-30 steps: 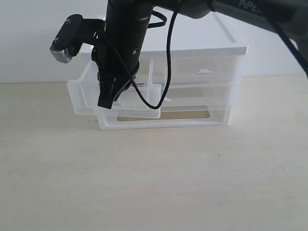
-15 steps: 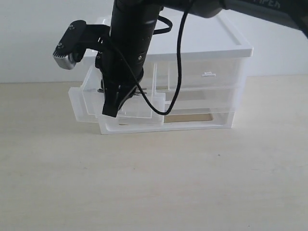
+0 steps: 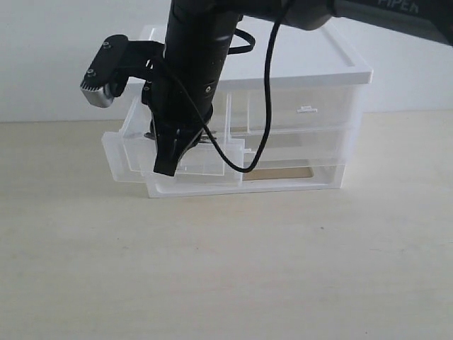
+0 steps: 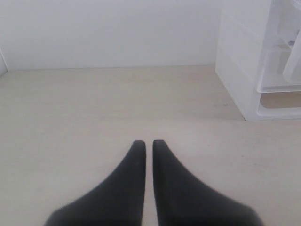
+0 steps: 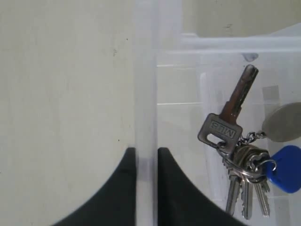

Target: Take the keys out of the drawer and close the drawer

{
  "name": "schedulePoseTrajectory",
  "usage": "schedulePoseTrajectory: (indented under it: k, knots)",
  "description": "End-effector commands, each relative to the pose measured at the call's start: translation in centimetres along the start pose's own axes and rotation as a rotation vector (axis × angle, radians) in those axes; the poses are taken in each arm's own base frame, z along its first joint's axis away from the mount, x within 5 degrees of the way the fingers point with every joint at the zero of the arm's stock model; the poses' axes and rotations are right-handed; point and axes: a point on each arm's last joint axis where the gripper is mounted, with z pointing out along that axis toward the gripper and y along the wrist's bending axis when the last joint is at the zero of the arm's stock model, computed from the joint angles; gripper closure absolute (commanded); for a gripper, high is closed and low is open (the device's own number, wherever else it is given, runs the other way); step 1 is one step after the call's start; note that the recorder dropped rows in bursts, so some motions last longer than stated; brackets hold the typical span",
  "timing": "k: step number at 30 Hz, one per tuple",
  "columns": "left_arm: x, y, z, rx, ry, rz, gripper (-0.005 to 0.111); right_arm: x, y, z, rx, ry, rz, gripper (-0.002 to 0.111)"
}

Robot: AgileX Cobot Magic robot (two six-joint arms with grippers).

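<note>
The drawer (image 3: pixel 122 152) is pulled out from the front of the organizer (image 3: pixel 311 67) and its clear wall is pinched between the fingers of the right gripper (image 5: pixel 146 157). The keys (image 5: pixel 235 162) are seen lying inside it, so taking them out and pushing the drawer in are both judged left to do. One bunch of keys with one blue fob (image 5: pixel 284 174) and two grippers are counted; the left gripper (image 4: pixel 148 143) is closed on nothing, well away from the organizer.

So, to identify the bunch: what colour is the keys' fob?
The fob is blue, clearest in the right wrist view.
</note>
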Motion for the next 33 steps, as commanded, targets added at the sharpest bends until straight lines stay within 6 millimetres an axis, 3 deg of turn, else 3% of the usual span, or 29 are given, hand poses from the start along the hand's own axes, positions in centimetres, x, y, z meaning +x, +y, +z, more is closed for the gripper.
schedulePoseTrajectory:
  k: [1,3,5,9,11,15,18,23,24,29,33]
  knots:
    - [0.1,0.0,0.0,-0.003,-0.003,0.000,0.102,0.4,0.2,-1.7,-0.001,0.003,0.023,0.108]
    - [0.1,0.0,0.0,-0.003,-0.003,0.000,0.102,0.3,0.2,-2.1,0.005,-0.004,0.046,0.107]
    - [0.1,0.0,0.0,-0.003,-0.003,0.000,0.102,0.3,0.2,-2.4,0.009,-0.008,0.071,0.099]
    - [0.1,0.0,0.0,-0.003,-0.003,0.000,0.102,0.3,0.3,-2.5,0.003,-0.016,0.079,0.062]
    - [0.1,0.0,0.0,-0.003,-0.003,0.000,0.102,0.2,0.3,-2.5,0.000,-0.019,0.081,0.054]
    - [0.1,0.0,0.0,-0.003,-0.003,0.000,0.102,0.2,0.3,-3.1,0.012,-0.025,0.071,0.062]
    - [0.1,0.0,0.0,-0.003,-0.003,0.000,0.102,0.3,0.3,-4.7,0.056,-0.034,0.058,0.074]
    - [0.1,0.0,0.0,-0.003,-0.003,0.000,0.102,-0.4,-0.5,-7.2,0.198,-0.164,0.080,0.108]
    - [0.1,0.0,0.0,-0.003,-0.003,0.000,0.102,-0.6,-0.9,-7.2,0.235,-0.187,0.090,0.108]
    - [0.1,0.0,0.0,-0.003,-0.003,0.000,0.102,0.2,-2.6,-2.9,0.319,-0.051,0.149,0.108]
    - [0.1,0.0,0.0,-0.003,-0.003,0.000,0.102,0.7,-3.9,-1.8,0.437,-0.005,0.209,0.108]
